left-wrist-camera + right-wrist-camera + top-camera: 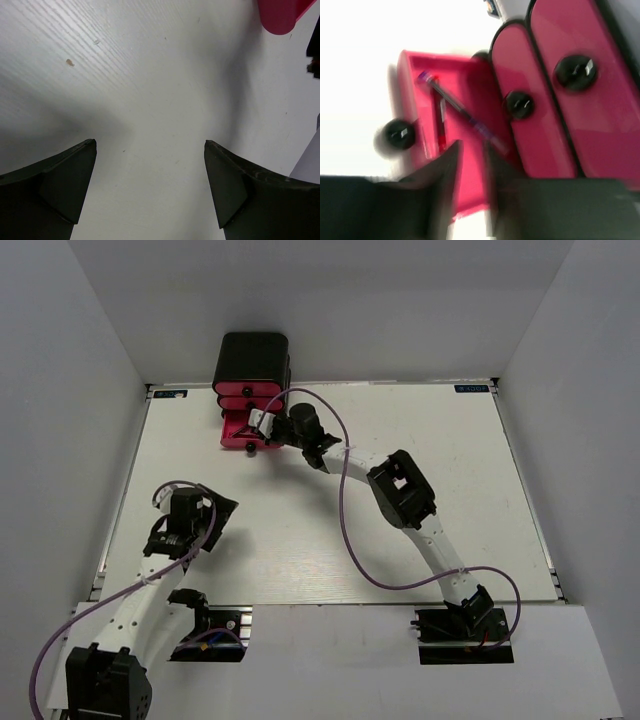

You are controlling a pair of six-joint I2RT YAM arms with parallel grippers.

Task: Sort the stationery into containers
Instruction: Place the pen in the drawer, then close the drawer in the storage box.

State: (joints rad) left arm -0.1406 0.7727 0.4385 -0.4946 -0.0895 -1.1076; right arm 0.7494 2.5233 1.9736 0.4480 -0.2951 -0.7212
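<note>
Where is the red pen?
In the right wrist view, the red pen lies inside the open pink drawer, beside the dark pen.

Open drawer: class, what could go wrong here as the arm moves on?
1. The dark pen lies slantwise in the drawer; it might jam when the drawer is pushed shut.
2. The right tool hangs low over the drawer; on pulling away it could snag the red pen or the front wall.
</note>
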